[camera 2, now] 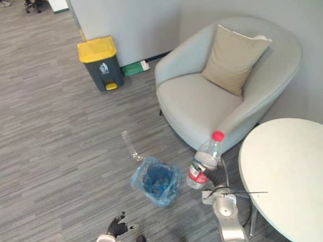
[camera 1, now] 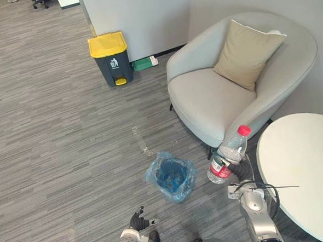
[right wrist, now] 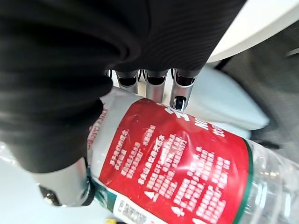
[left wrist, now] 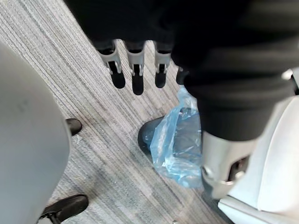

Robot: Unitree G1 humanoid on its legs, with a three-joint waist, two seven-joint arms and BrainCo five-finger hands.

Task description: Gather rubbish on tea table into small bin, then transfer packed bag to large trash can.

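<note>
Reference point: small bin [camera 1: 171, 178], lined with a blue bag [left wrist: 175, 142], standing on the floor.

- Right hand [camera 1: 238, 169]: fingers [right wrist: 155, 87] and thumb are curled round the labelled body of a clear plastic bottle [camera 1: 228, 155]. The bottle is held in the air just beside the bin, between the bin and the white tea table [camera 1: 301, 167], tilted, red cap uppermost.
- Left hand [left wrist: 135, 70]: fingers straight and slightly apart, holding nothing. It hangs near the bin, on the side away from the armchair [camera 1: 215, 101].
- Large trash can [camera 1: 111, 58]: yellow lid closed, well apart from the bin and against the wall beyond it.
</note>
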